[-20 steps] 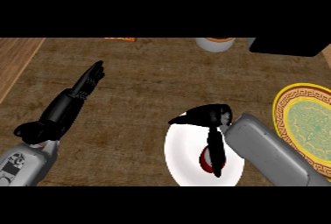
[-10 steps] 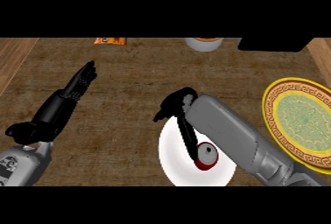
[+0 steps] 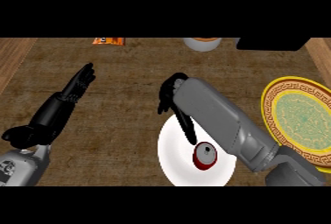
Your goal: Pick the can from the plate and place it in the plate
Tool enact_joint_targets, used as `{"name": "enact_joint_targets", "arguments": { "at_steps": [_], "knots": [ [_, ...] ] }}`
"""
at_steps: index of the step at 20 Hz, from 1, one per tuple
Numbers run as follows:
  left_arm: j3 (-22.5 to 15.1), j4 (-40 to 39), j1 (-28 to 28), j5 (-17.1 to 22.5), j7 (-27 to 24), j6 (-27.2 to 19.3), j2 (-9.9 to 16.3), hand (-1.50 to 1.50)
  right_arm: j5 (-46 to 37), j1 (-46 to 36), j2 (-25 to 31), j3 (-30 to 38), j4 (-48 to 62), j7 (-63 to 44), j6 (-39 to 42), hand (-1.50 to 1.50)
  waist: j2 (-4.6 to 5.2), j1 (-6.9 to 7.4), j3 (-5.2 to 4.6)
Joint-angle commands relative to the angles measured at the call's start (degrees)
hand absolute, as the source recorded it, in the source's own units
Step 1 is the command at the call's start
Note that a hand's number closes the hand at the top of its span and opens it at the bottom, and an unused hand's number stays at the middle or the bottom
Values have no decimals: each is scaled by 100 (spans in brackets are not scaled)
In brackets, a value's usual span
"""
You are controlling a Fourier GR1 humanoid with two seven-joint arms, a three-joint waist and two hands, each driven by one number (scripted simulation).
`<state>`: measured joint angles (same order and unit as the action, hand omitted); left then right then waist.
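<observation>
A dark red can (image 3: 205,156) with a grey top stands upright on the white plate (image 3: 180,168), right of its middle. My right hand (image 3: 173,92) is above the plate's far rim, open. Its long black fingers (image 3: 187,129) point down toward the can and end just short of it, holding nothing. The grey right forearm crosses the plate's right side and hides part of it. A yellow and green patterned plate (image 3: 302,119) lies at the right. My left hand (image 3: 77,85) rests open at the left, fingers straight, far from both plates.
Along the counter's far edge are an orange packet (image 3: 108,41), a white bowl (image 3: 202,43) and a black object (image 3: 271,43). Lighter wooden borders run down the left and right sides. Brown counter lies between my two hands.
My right hand has drawn back from the can toward the far rim of the white plate, leaving the can uncovered and standing. The left hand has barely moved.
</observation>
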<state>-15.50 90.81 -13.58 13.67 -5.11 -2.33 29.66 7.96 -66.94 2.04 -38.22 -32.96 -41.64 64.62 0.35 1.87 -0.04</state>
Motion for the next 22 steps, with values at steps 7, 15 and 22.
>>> {"name": "enact_joint_targets", "arguments": {
  "at_steps": [7, 15, 22],
  "knots": [
    [142, 169, 72, -244, 76, 77, -156, 0, -510, -582, -124, 274, 1168, 476, 665, -150, 35, 24, 3],
    [262, 65, 15, -358, 109, 259, -268, 0, -499, -128, -203, -171, 902, 507, 842, -150, 14, 2, 2],
    [326, 189, 194, -460, 185, 220, -455, 0, -851, 265, -204, -415, 672, 597, 1121, -150, -20, -90, 4]
  ]
}}
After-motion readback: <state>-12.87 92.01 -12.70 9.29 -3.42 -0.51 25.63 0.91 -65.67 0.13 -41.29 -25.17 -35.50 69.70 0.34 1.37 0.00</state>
